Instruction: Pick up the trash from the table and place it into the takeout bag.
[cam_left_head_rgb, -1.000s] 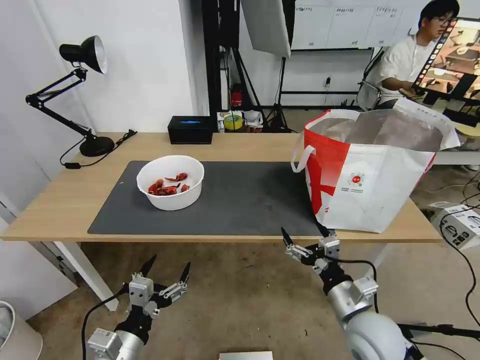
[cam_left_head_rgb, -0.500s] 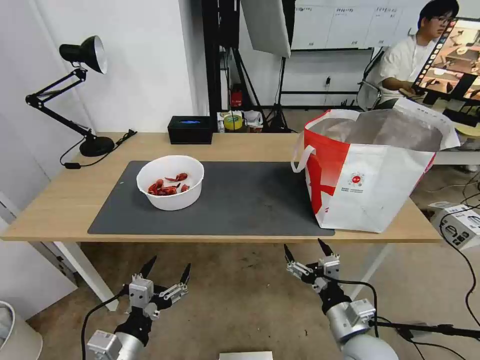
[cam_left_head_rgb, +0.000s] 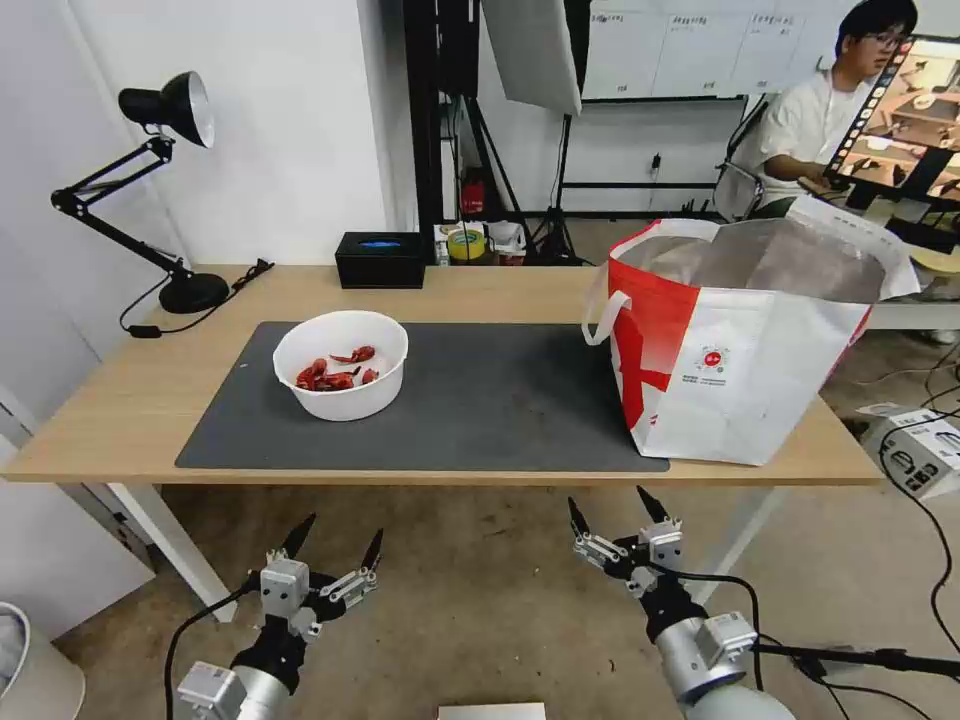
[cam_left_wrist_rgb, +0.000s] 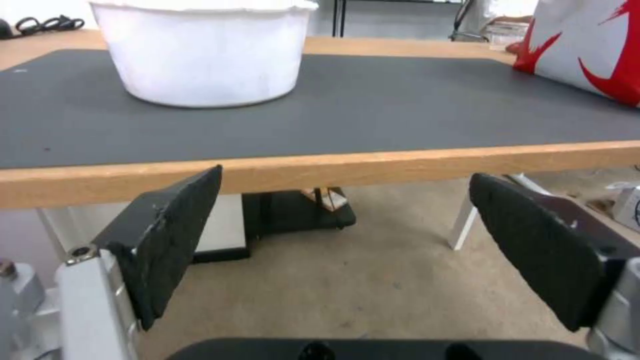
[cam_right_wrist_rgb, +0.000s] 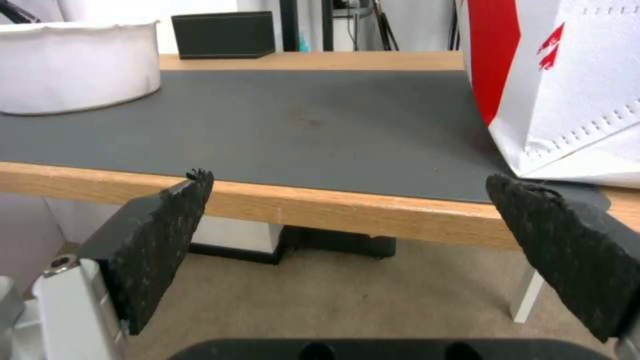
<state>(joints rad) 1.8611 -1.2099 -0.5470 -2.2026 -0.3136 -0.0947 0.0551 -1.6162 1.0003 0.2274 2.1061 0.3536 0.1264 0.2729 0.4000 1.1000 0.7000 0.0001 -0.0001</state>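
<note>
We record the following items.

Table (cam_left_head_rgb: 120, 420): light-wood tabletop on white legs, carrying a dark grey mat (cam_left_head_rgb: 480, 400) that runs along the front edge.

Bowl (cam_left_head_rgb: 341, 364): white, round, holding red shells; it stands on the left part of the mat, toward its back edge, touched by neither gripper. In the left wrist view we see its white wall standing on the mat beyond the tabletop's front edge.

Takeout bag (cam_left_head_rgb: 740, 350): white with a red side panel, foil lining, a loop handle and a small round red logo; it stands upright and open-mouthed at the right end of the tabletop, its base overlapping the mat's right edge, well apart from the bowl.

Black box (cam_left_head_rgb: 380, 259): at the back edge of the tabletop, behind the bowl.

Desk lamp (cam_left_head_rgb: 150, 180): at the back left corner.

Left gripper (cam_left_head_rgb: 335, 539): below and in front of the tabletop's front edge, over the floor, fingers spread apart and holding nothing.

Right gripper (cam_left_head_rgb: 614, 509): likewise below the front edge, nearer the bag's side, fingers spread apart and holding nothing.
</note>
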